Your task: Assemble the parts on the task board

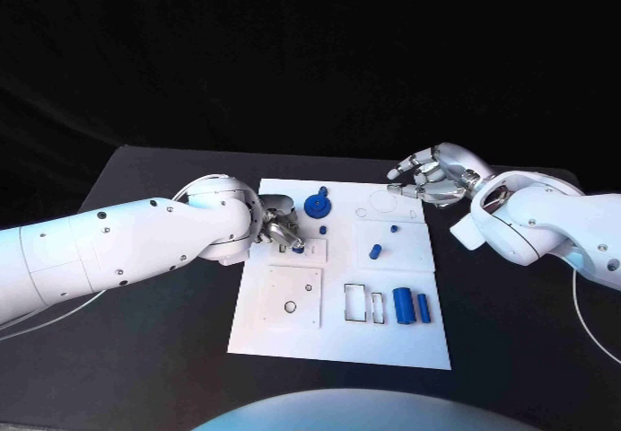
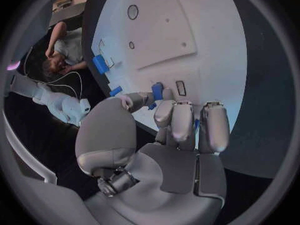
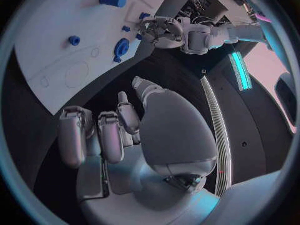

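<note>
The white task board lies in the middle of the black table. My left hand is low over its left part, fingers curled, and pinches a small blue part between thumb and fingers beside a small slot. My right hand hovers over the board's far right corner, loosely curved, with nothing in it. A round blue part stands just beyond the left hand. A blue peg stands at mid-board. Two blue cylinders lie in the near right area.
Raised white plates with holes and empty rectangular outlines occupy the board's near half. Bare black table surrounds the board on all sides. Thin cables trail off both arms at the table's edges.
</note>
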Tool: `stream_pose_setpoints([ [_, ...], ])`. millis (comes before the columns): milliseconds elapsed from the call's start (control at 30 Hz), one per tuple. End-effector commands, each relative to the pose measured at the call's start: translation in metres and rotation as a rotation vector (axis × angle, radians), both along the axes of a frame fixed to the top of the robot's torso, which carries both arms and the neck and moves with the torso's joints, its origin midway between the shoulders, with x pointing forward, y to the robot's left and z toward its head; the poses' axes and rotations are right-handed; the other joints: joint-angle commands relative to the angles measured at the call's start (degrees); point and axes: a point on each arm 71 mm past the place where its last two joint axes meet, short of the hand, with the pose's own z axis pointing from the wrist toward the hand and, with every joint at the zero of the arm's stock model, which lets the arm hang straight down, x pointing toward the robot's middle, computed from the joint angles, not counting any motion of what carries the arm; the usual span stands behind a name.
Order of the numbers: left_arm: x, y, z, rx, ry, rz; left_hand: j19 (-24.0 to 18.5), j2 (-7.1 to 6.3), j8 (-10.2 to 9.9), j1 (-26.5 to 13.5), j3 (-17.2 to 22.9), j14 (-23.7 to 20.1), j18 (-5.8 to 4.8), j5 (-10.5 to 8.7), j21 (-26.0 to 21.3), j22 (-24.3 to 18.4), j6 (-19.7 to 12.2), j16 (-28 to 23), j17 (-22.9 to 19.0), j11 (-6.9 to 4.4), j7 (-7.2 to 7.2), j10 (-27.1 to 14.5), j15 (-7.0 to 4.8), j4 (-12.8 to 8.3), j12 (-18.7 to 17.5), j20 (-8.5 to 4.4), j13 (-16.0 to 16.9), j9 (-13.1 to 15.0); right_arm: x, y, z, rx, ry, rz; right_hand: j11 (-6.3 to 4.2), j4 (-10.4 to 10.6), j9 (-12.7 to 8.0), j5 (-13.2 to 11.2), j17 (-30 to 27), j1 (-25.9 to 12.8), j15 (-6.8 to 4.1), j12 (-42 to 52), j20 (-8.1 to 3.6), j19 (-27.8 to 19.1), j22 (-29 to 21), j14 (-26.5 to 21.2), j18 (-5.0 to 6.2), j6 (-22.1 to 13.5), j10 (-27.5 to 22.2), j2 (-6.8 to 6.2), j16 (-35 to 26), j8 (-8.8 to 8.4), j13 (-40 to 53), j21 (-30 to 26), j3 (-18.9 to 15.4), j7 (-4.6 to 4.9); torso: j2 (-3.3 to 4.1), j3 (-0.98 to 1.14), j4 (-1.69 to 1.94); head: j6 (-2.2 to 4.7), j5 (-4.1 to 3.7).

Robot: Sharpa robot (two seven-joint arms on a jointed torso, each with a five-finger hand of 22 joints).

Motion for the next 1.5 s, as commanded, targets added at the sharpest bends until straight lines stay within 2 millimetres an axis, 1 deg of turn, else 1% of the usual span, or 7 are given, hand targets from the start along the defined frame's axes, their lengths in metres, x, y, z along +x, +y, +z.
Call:
stream_pose_setpoints([
  [33, -0.0046, -0.0038, -0.0053, 0.007, 0.045, -0.026, 0.4, -0.04, -0.4, -0.6, 3.5, 0.5, -0.8, -0.18, -0.1, 0.1, 1.2, -0.3, 0.0, -0.43, -1.27, 0.1, -0.44, -3.9, 0.0, -0.03, -0.1, 0.0, -0.001, 0.0009, 0.0001, -0.003, -0.006, 0.014, -0.02, 0.3, 0.0, 0.4, 7.8, -0.3, -0.41, -0.2, -0.23, 0.2, 9.3, 4.1, 0.82, 0.1, -0.5, -0.09, -0.3, 0.16, 0.0, -0.4, 0.2, -0.05, 0.02, 0.0, 0.0, -0.05, -0.09],
  [333, -0.0046, -0.0038, -0.0056, 0.008, 0.048, -0.028, 0.4, -0.19, -0.8, -1.6, 1.3, 0.5, -0.8, -0.26, -0.2, 0.0, 1.8, -0.3, 0.1, -0.58, -1.47, 0.0, -0.56, -2.3, -0.1, -0.11, -0.4, 0.2, -0.0012, 0.0002, 0.0003, -0.003, -0.007, 0.012, -0.01, 0.3, 0.0, 0.4, 7.6, -0.3, -0.41, -0.3, -0.23, 0.0, 9.2, 4.1, 0.87, 0.1, -0.6, -0.1, -0.4, 0.15, -0.1, -0.6, 0.2, -0.04, 0.01, 0.02, 0.0, 0.02, -0.19],
  [767, -0.0038, -0.0038, -0.0057, 0.009, 0.047, -0.026, 0.5, 0.4, -2.0, -3.1, -4.5, 0.5, -0.81, -0.36, -0.4, 0.0, 2.9, -0.3, 0.2, -0.55, -1.47, -0.1, -0.55, 1.9, -0.1, -0.18, -0.9, 0.5, -0.0014, -0.0005, 0.0006, -0.002, -0.009, 0.01, -0.01, 0.3, 0.0, 0.4, 7.4, -0.3, -0.41, -0.3, -0.23, -0.1, 9.1, 4.0, 0.93, 0.1, -0.7, -0.12, -0.5, 0.14, -0.2, -0.8, 0.2, -0.03, 0.0, 0.01, 0.01, 0.12, -0.23],
  [900, -0.0036, -0.0036, -0.0057, 0.009, 0.047, -0.025, 0.5, 0.49, -2.2, -3.2, -5.5, 0.5, -0.8, -0.37, -0.4, -0.1, 3.1, -0.3, 0.2, -0.54, -1.46, -0.1, -0.54, 2.6, -0.1, -0.18, -1.0, 0.6, -0.0014, -0.0007, 0.0006, -0.002, -0.01, 0.009, -0.01, 0.3, 0.0, 0.4, 7.4, -0.4, -0.41, -0.4, -0.23, -0.2, 9.0, 4.0, 0.96, 0.1, -0.8, -0.13, -0.5, 0.14, -0.4, -0.9, 0.2, -0.03, 0.0, 0.01, 0.0, 0.1, -0.26],
  [1000, -0.0035, -0.0035, -0.0057, 0.009, 0.046, -0.025, 0.5, 0.86, -2.4, -3.6, -6.7, 0.5, -0.81, -0.32, -0.5, 0.0, 3.3, -0.4, 0.3, -0.52, -1.45, -0.3, -0.52, 3.8, -0.3, -0.17, -1.4, 0.7, -0.0015, -0.0008, 0.0006, -0.002, -0.01, 0.009, -0.01, 0.3, 0.0, 0.4, 7.3, -0.3, -0.41, -0.5, -0.23, -0.2, 9.0, 4.0, 0.97, 0.1, -0.9, -0.13, -0.5, 0.13, -0.4, -1.0, 0.2, -0.03, 0.02, 0.01, 0.03, -0.12, -0.29],
  [1200, -0.003, -0.0027, -0.0058, 0.009, 0.046, -0.023, 0.6, 0.9, -2.6, -3.8, -7.8, 0.6, -0.81, -0.32, -0.5, 0.0, 3.5, -0.3, 0.3, -0.51, -1.44, -0.3, -0.51, 4.7, -0.3, -0.17, -1.6, 0.8, -0.0015, -0.001, 0.0006, -0.003, -0.01, 0.008, -0.02, 0.1, 0.0, 0.4, 7.3, -0.1, -0.42, -0.6, -0.24, -0.3, 8.9, 3.9, 1.02, 0.0, -1.0, -0.15, -0.6, 0.13, -0.5, -1.2, 0.3, -0.04, 0.04, -0.02, 0.06, 0.02, -0.39],
  [1500, -0.0026, -0.002, -0.0057, 0.009, 0.045, -0.02, 0.6, 0.88, -3.0, -4.0, -10.7, 0.6, -0.82, -0.45, -0.5, 0.0, 3.8, -0.4, 0.3, -0.48, -1.42, -0.3, -0.49, 6.4, -0.3, -0.17, -1.7, 1.1, -0.0016, -0.0014, 0.0007, -0.004, -0.011, 0.007, 0.0, 0.2, 0.0, 0.4, 7.2, -0.2, -0.41, -0.7, -0.25, -0.5, 8.7, 3.9, 1.07, 0.0, -1.1, -0.14, -0.6, 0.13, -0.6, -1.4, 0.3, -0.01, 0.01, -0.04, 0.06, -0.07, -0.32],
])
